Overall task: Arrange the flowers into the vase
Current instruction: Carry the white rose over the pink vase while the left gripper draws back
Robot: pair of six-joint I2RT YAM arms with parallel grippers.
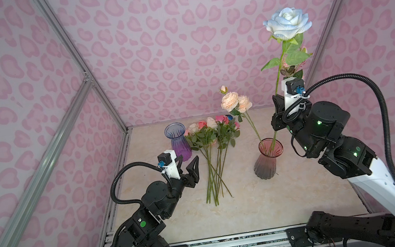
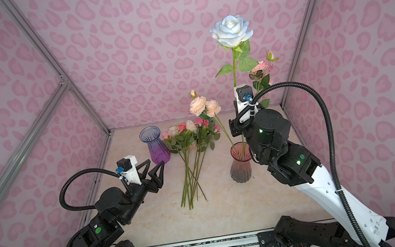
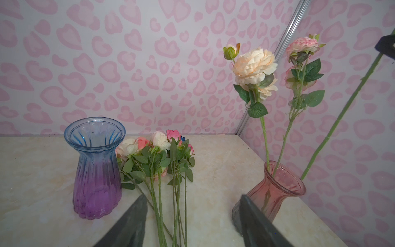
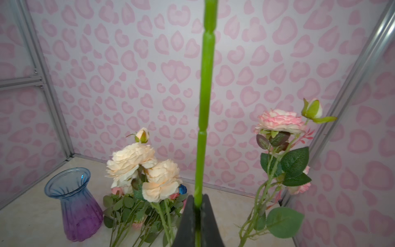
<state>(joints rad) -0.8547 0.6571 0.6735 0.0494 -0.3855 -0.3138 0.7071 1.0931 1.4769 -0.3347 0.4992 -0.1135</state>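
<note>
a: pink heart-patterned walls [image 1: 179,40] box in a pale marble-look worktop [image 1: 268,206]. what are the arms up to?

b: the right arm's tool [image 4: 197,200] is clamped tight on the green stem of a tall pale blue rose [image 1: 287,23], holding it nearly upright. the left arm's tool [image 2: 155,163] hangs well above the worktop, jaws spread wide, nothing between them.

a: and the vases?

b: two. a ribbed pink glass vase [image 1: 266,164] stands on the right in both top views. a ribbed blue-to-purple glass vase [image 1: 179,142] stands further back on the left, empty.

a: where are the flowers?

b: most lie flat between the vases in a loose bunch of small pink, cream and white roses [image 1: 213,137], cut ends toward the front, just beside the open left tool. two stems stand in the pink vase: a peach double bloom [image 1: 235,101] with a bud, and a pink-edged bloom [image 2: 259,66] leaning toward the back right corner.

a: the blue rose's foot?

b: right at the pink vase's mouth. the top views suggest it is inside the rim, but the left wrist view puts it at the far edge, so i cannot tell.

a: how far along, then?

b: early, i'd judge. two stems are in, a third is at the mouth, and the whole bunch is left to do.
</note>
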